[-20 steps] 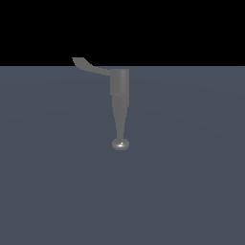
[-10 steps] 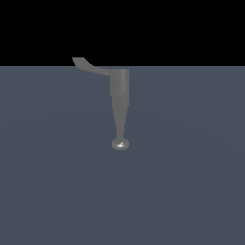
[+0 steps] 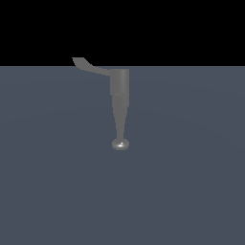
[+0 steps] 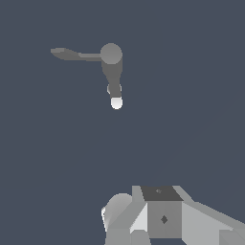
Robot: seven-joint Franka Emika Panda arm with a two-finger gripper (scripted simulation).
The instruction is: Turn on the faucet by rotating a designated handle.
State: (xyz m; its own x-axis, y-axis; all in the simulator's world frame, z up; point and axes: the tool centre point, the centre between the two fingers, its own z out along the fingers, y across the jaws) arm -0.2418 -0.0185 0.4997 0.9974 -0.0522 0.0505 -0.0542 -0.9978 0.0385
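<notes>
Where the exterior view meets the black backdrop, the faucet (image 3: 119, 91) stands on the flat blue-grey floor (image 3: 191, 182) near the middle of the picture. Its cylindrical body tapers into a narrow spout that ends in a small shiny knob (image 3: 120, 144), the knob being the part closest to the bottom of that view. No part of the arm appears in this view.

From the top of the cylindrical body the handle (image 3: 91, 67) projects toward the exterior view's left — a thin curved lever whose flared flat tip reaches slightly above the horizon line into the black area.

Seen from the wrist view, the faucet (image 4: 111, 62) is viewed roughly from above: a round cap, the spout running away from it to a bright rounded end, and the handle (image 4: 72, 54) extending sideways at roughly a right angle to the spout.

Parts of the robot's white and grey gripper housing (image 4: 162, 215) fill the edge of the wrist view, well apart from the faucet and handle. Fingertips are not visible — whether the pincer is spread or pressed together cannot be determined. Nothing touches the handle.
</notes>
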